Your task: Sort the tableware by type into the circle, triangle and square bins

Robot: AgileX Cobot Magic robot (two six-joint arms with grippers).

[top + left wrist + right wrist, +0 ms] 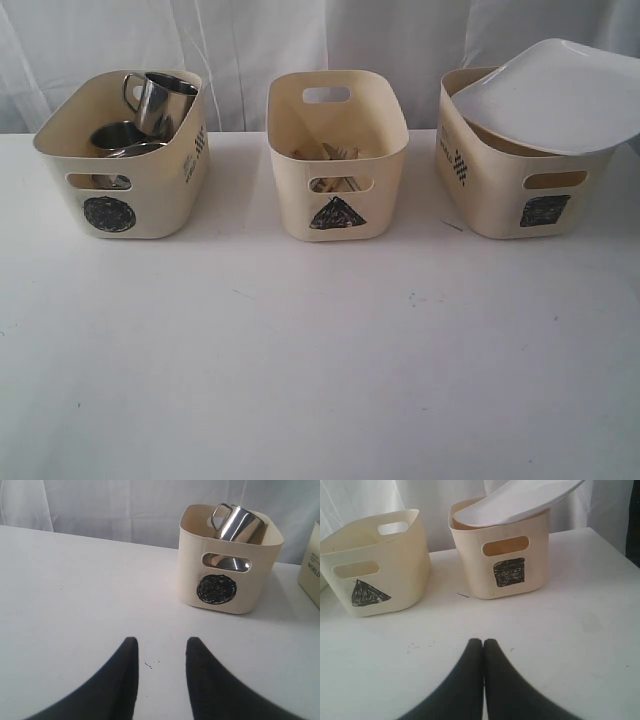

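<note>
Three cream bins stand in a row at the back of the white table. The circle bin [125, 190] on the left holds a steel mug [162, 100] lying tilted over other steel ware [120, 135]. Wooden chopsticks [335, 153] show inside the triangle bin [337, 200] in the middle. On the rim of the square bin [520, 205] at the right rests the large white plate [560, 95], tilted. My left gripper [159, 642] hangs open and empty over bare table, short of the circle bin [227, 580]. My right gripper [483, 642] is shut and empty, short of the square bin [505, 570].
White curtain hangs behind the bins. The white table [320, 380] stretches wide in front of them, with only small specks on it. Neither arm shows in the exterior view.
</note>
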